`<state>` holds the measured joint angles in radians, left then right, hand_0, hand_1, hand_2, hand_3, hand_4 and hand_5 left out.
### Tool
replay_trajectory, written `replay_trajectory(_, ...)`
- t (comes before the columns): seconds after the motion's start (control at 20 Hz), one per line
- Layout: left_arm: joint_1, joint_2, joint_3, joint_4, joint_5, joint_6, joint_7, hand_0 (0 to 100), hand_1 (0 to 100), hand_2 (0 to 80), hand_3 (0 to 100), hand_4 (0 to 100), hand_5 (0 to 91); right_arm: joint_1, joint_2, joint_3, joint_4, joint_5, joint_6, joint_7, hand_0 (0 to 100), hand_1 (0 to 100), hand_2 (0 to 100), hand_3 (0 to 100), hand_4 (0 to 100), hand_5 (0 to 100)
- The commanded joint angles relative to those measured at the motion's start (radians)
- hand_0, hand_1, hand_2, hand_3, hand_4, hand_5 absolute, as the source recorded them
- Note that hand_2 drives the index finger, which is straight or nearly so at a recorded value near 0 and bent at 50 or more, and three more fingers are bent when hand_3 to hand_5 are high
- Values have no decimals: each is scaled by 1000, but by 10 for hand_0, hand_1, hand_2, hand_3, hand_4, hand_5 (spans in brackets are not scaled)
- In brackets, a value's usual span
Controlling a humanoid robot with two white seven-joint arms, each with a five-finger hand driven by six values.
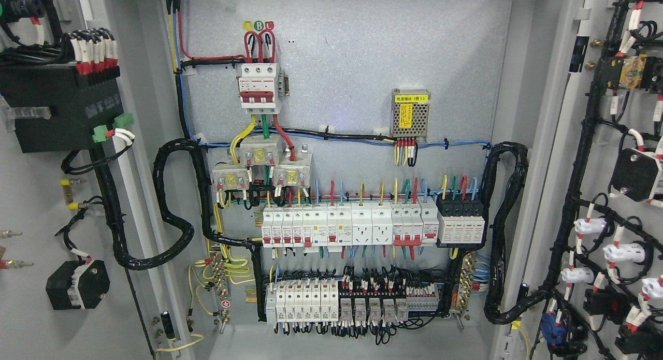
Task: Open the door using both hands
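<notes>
Between the swung-out left door (pixel 36 204) and right door (pixel 611 194), the breaker panel (pixel 342 142) stands exposed; neither robot hand shows, grip unknowable. Any blind reach risks snagging wiring.

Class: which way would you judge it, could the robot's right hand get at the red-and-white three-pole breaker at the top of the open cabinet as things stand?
Probably yes. Both grey doors, left and right, are swung wide, and nothing stands before the red-and-white three-pole breaker. Neither hand is in view, so actual reach can't be judged.
</notes>
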<state>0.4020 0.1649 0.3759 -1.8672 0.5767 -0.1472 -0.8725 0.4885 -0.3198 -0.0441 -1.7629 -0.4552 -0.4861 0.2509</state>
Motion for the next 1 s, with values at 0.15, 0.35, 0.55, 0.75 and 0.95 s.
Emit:
replay_trajectory(0.15,-11,42,162,94,55,1,-42,292,0,28,29,34,0,5,-53,-25,10,-121,9,44,219,0,0,0,0,0)
replay_trajectory(0.35,-15,97,221,149,123,1,-54,292,0,29,29,34,0,19,-78,-43,16,-132,7,53,219,0,0,0,0,0)
replay_trajectory(0.55,-48,137,227,210,146,1,-59,292,0,29,29,34,0,24,-78,-54,29,-134,6,85,219,0,0,0,0,0)
replay_trajectory(0.75,-83,194,228,299,195,0,-79,291,0,29,29,34,0,25,-102,-59,31,-135,4,87,219,0,0,0,0,0)
replay_trajectory(0.95,-118,257,241,371,229,0,-83,291,0,29,28,34,0,25,-107,-63,31,-142,4,87,219,0,0,0,0,0)
